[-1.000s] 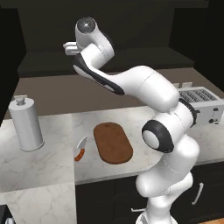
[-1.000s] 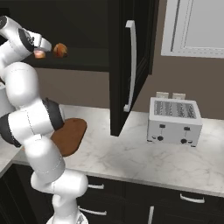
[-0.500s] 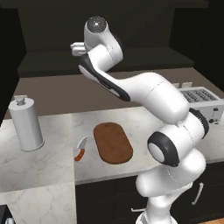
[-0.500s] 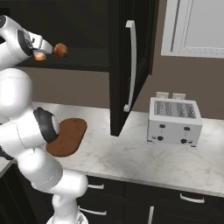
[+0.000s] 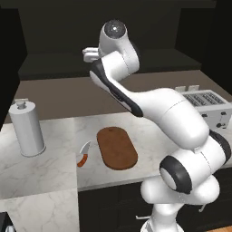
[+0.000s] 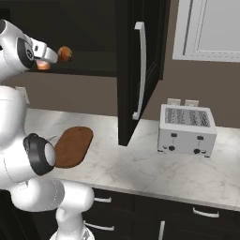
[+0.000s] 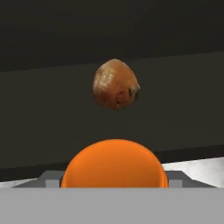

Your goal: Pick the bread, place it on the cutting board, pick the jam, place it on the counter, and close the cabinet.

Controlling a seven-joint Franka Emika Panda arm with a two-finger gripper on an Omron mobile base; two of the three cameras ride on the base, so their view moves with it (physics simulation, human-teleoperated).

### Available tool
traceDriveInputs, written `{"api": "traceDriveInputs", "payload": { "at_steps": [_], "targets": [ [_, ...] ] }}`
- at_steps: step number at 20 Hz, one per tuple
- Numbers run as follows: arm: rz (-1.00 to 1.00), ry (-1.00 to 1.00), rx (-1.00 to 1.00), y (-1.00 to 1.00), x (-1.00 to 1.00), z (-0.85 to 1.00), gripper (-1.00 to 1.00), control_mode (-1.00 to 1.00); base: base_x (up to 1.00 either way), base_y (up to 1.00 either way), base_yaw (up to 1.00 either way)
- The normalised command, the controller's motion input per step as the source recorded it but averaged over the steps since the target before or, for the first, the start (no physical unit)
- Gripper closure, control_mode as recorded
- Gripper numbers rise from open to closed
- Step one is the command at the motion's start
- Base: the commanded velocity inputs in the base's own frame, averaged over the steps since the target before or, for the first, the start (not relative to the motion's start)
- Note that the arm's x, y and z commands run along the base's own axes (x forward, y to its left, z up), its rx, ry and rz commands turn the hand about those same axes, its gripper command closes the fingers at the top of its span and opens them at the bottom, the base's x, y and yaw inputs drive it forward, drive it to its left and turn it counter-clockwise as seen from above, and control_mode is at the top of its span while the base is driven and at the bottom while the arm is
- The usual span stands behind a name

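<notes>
A dark simulated kitchen: the black wall cabinet (image 6: pixel 140 70) stands open above the marble bench (image 6: pixel 150 164), its right door swung out toward the room with the silver bar handle (image 6: pixel 139 70) facing forward. Inside, on the cabinet's dark shelf (image 6: pixel 89 70), the bread (image 6: pixel 64 53) sits near the front edge, a golden-brown roll just beyond the hand (image 6: pixel 46 58). In the hand view the roll (image 7: pixel 115 84) sits on the dark shelf, with the orange jam (image 7: pixel 114 164) close below it, right at the base of the hand. From the right base view the jam (image 6: pixel 43 66) shows as an orange patch tucked under the hand; whether the fingers are clamped on it cannot be told. Down on the bench, the cutting board (image 5: pixel 117 147) lies bare near the front edge, an orange-handled knife (image 5: pixel 83 156) just beside its left side. A grey canister (image 5: pixel 27 128) stands toward the bench's left end; a toaster (image 6: pixel 186 130) sits against the back wall at the right, apart from the open door's lower edge.
</notes>
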Motion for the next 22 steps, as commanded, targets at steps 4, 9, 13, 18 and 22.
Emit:
{"api": "traceDriveInputs", "payload": {
  "at_steps": [4, 9, 13, 18, 22],
  "targets": [
    [0.00, 0.03, 0.01, -0.19, -0.42, -0.12, 1.00, -1.00, 0.00, 0.00, 0.00],
    [0.00, 0.02, 0.00, -0.20, -0.38, -0.17, 1.00, -1.00, 0.00, 0.00, 0.00],
    [0.00, 0.00, 0.00, -0.26, -0.34, -0.24, 1.00, -1.00, 0.00, 0.00, 0.00],
    [0.00, 0.00, 0.00, -0.31, -0.22, -0.32, 1.00, -1.00, 0.00, 0.00, 0.00],
    [0.00, 0.00, 0.00, -0.29, -0.13, -0.41, 1.00, -1.00, 0.00, 0.00, 0.00]
  ]
}}
